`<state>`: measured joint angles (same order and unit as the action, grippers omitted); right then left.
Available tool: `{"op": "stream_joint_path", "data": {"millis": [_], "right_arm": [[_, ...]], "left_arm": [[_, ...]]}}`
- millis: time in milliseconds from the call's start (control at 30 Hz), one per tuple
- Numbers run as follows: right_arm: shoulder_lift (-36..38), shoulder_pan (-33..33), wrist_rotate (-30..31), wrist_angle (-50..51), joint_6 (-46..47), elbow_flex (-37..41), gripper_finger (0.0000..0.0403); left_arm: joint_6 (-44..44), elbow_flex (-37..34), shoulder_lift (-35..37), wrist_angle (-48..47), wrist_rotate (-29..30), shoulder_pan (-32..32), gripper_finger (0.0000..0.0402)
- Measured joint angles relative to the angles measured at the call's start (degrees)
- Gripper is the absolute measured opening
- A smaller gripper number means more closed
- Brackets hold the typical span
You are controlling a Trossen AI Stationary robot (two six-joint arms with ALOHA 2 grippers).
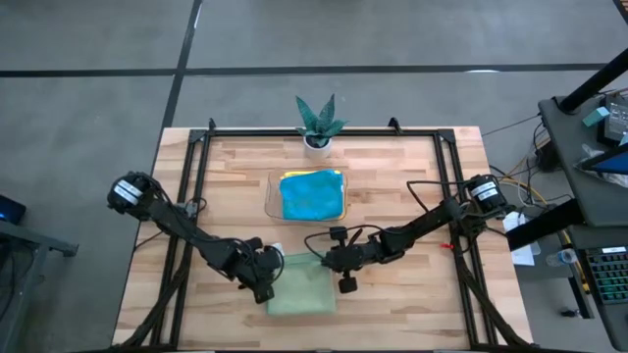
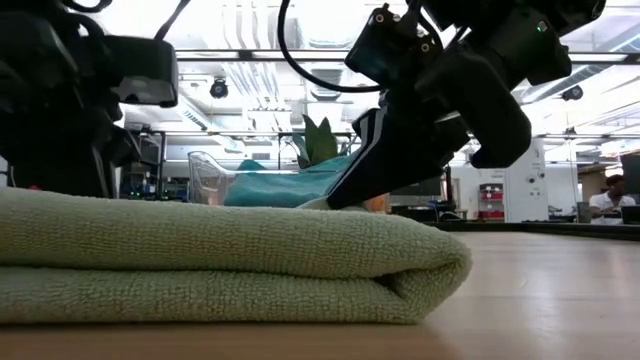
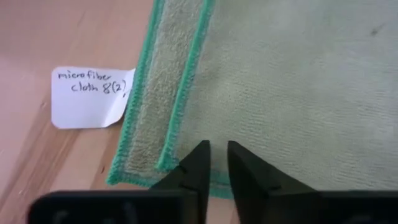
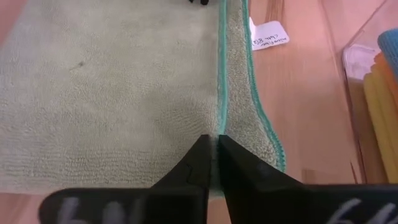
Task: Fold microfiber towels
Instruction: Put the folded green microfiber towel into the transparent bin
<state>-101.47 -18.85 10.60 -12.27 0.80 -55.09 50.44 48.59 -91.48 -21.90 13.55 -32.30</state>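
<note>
Left pincer (image 3: pixel 213 163), slightly parted and empty, and closed right pincer (image 4: pixel 214 155) should align the pale green towel's (image 1: pixel 300 290) edges.

tray towels (image 1: pixel 312 195) stacked, lower colours visible at edges

Tray (image 1: pixel 272 186) & plant (image 1: pixel 317 125) block far side, table (image 1: pixel 412 304) front-right prob. open

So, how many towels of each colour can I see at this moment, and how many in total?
Pale green towel: 1
Teal-blue towel: 1
Orange towel: 1
Yellow towel: 1 for sure; the stack shows only edges, so a second cannot be ruled out
Total: 4 seen
</note>
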Motion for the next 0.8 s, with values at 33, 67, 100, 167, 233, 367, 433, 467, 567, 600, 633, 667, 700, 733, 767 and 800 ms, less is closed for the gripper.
{"op": "stream_joint_path", "data": {"millis": [33, 67, 100, 167, 233, 367, 433, 467, 567, 600, 633, 667, 700, 733, 767, 800], "right_arm": [[0.0, 0.0, 0.0, 0.0, 0.7, 0.0, 0.0029], [0.0, 0.1, 0.0, 0.0, 0.7, 0.0, 0.0037], [0.0, 0.1, 0.0, 0.0, 0.8, 0.0, 0.0046], [0.0, 0.1, 0.0, 0.0, 0.7, 0.0, 0.0063], [0.0, 0.1, 0.0, 0.0, 0.7, 0.0, 0.0077], [0.0, 0.1, 0.0, 0.0, 0.7, 0.0, 0.0098], [0.0, 0.1, 0.0, 0.0, 1.0, 0.0, 0.0107], [0.1, 0.1, 0.0, 0.0, 1.4, 0.0, 0.0112], [0.1, 0.1, 0.0, 0.1, 3.3, 0.0, 0.0125], [0.1, 0.1, 0.0, 0.4, 3.3, 0.0, 0.0129], [0.1, 0.1, 0.0, 0.7, 3.2, 0.0, 0.0132], [0.1, 0.1, 0.0, 0.8, 3.1, 0.0, 0.0135], [0.1, 0.1, 0.0, 0.8, 3.2, 0.0, 0.0137], [0.1, 0.1, 0.0, 0.8, 3.2, 0.0, 0.0139], [0.1, 0.1, 0.0, 0.9, 3.3, 0.0, 0.014], [0.1, 0.1, 0.0, 1.0, 3.3, 0.1, 0.014]], "left_arm": [[0.1, -0.1, -0.1, -0.1, 0.0, 0.0, 0.0031], [0.2, -0.1, -0.3, -0.1, 0.0, 0.1, 0.0019], [0.2, -0.1, -0.6, 0.1, 0.0, 0.1, 0.001], [0.2, -0.1, -1.2, -0.1, 0.0, 0.1, 0.0004], [0.2, -0.1, -1.6, 0.0, 0.1, 0.1, 0.0002], [0.2, 0.2, -1.7, 0.3, 0.4, 0.1, 0.0005], [0.2, 0.9, -1.2, 0.7, -0.2, 0.1, 0.0015], [0.2, 1.3, -0.9, 0.9, -0.8, 0.1, 0.0022], [-0.4, 2.1, -0.1, 0.7, -0.4, 0.1, 0.0054], [-1.1, 2.1, 0.1, 0.6, 0.3, 0.1, 0.0066], [-1.4, 2.0, 0.3, 0.4, 0.9, 0.1, 0.0078], [-1.4, 1.9, 0.3, 0.5, 1.8, 0.1, 0.0091], [-1.5, 1.7, 0.4, 0.5, 2.5, 0.1, 0.0103], [-1.6, 1.3, 0.4, 0.5, 3.2, 0.1, 0.0114], [-1.7, 0.9, 0.4, 0.4, 3.5, 0.1, 0.0124], [-1.7, 0.5, 0.4, 0.3, 3.5, 0.1, 0.0132]]}}
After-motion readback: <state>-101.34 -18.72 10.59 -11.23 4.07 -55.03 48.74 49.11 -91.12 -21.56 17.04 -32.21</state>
